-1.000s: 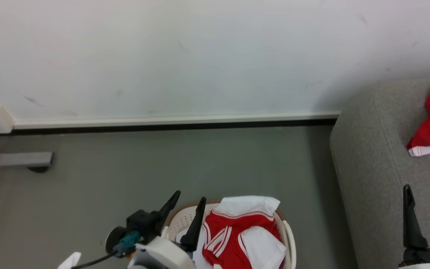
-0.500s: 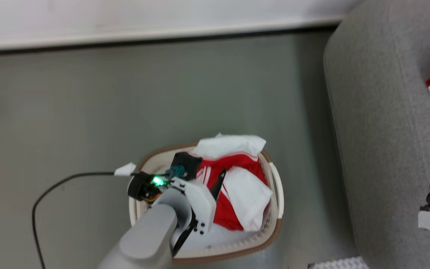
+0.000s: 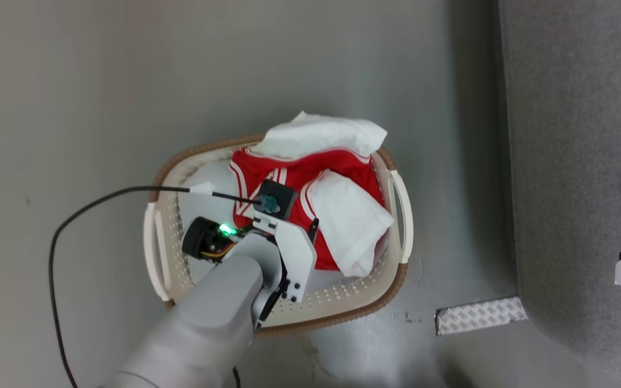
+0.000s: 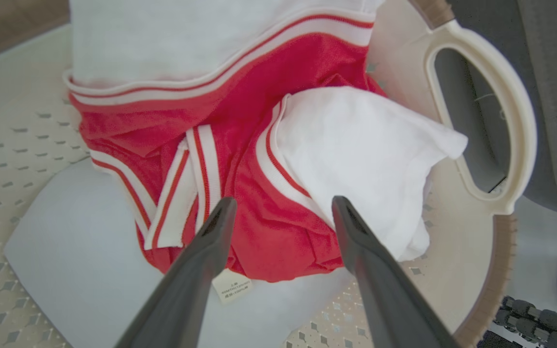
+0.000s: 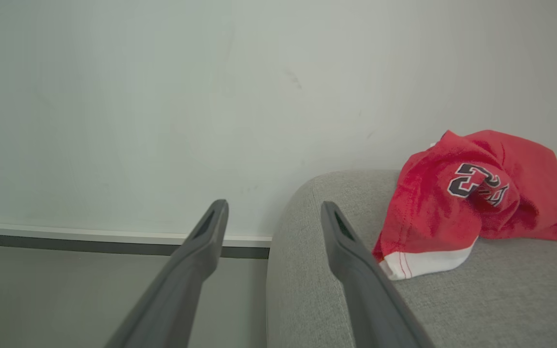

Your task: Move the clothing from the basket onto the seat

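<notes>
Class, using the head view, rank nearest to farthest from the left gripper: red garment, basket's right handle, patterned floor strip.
1. Red garment: under the left gripper.
2. Right handle: basket's side.
3. Patterned floor strip: by the seat.

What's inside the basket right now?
In the basket: a red garment with white stripe trim, white fabric folded over it, a flat white layer below. The open left pincer sits above the red. Whatever lies under the pile is covered.

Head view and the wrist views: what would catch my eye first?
The bright red and white clothing heaped in the cream basket on the floor, with the left gripper poised open over it. Over on the grey seat lies one red garment with dark lettering.
</notes>
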Motion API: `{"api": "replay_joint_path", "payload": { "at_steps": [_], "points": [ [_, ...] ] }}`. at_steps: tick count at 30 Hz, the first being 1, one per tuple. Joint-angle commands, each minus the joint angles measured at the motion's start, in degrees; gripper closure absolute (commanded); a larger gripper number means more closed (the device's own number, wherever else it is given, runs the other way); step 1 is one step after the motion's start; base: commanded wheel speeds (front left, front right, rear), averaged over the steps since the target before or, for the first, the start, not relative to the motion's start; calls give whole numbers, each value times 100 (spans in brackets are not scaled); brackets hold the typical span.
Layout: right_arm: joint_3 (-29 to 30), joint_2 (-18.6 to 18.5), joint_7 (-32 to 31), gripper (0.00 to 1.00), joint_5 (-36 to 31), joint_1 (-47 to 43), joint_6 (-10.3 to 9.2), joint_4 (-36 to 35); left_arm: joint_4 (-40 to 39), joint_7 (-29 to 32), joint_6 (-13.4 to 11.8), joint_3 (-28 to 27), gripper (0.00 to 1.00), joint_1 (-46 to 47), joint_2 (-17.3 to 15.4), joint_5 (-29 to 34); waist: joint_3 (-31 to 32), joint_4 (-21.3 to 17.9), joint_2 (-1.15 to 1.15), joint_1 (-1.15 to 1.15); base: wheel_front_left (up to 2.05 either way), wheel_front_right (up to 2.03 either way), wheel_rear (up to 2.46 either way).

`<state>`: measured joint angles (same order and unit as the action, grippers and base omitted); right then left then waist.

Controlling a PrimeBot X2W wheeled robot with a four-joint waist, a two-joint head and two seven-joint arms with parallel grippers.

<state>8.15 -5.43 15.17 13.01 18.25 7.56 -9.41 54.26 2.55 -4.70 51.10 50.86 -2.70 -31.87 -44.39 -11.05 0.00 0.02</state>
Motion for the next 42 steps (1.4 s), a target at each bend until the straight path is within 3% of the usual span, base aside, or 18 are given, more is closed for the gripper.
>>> {"api": "replay_joint_path", "payload": {
  "at_steps": [1,8,17,31,32,33,34,35,42],
  "points": [
    [19,23,-3,0,27,112,-14,-95,92,9,-57,73,0,175,-36,-102,-415,-97,0,-2,0,0,0],
    [10,69,-3,0,65,190,-15,-248,374,-176,-86,236,0,607,-35,-498,-877,-192,0,-2,0,0,0],
    [-37,112,-3,0,90,275,-15,-208,284,-459,133,439,0,966,-34,-1112,-1123,-250,0,-2,0,0,0],
    [-46,123,-3,0,105,260,-15,-216,568,-393,528,1139,0,1231,-33,-1446,-1354,-355,0,-2,0,0,0],
    [-40,111,-3,0,95,249,-15,-226,573,-426,554,1186,25,1231,-34,-1439,-1356,-353,0,-2,3,3,3],
    [-32,99,-3,0,79,236,-15,-242,569,-464,595,1242,60,1233,-33,-1448,-1359,-343,0,-2,7,7,7],
    [-26,84,-3,0,59,224,-15,-256,550,-497,639,1286,75,1232,-34,-1479,-1362,-325,0,-2,7,7,7],
    [-21,73,-3,0,33,212,-15,-270,523,-552,683,1322,100,1234,-34,-1507,-1366,-304,0,-2,6,6,6],
    [59,36,-3,0,-44,224,-15,-300,326,-653,875,1620,100,1280,-32,-1751,-1335,-185,0,-2,1,1,1]
  ]
}}
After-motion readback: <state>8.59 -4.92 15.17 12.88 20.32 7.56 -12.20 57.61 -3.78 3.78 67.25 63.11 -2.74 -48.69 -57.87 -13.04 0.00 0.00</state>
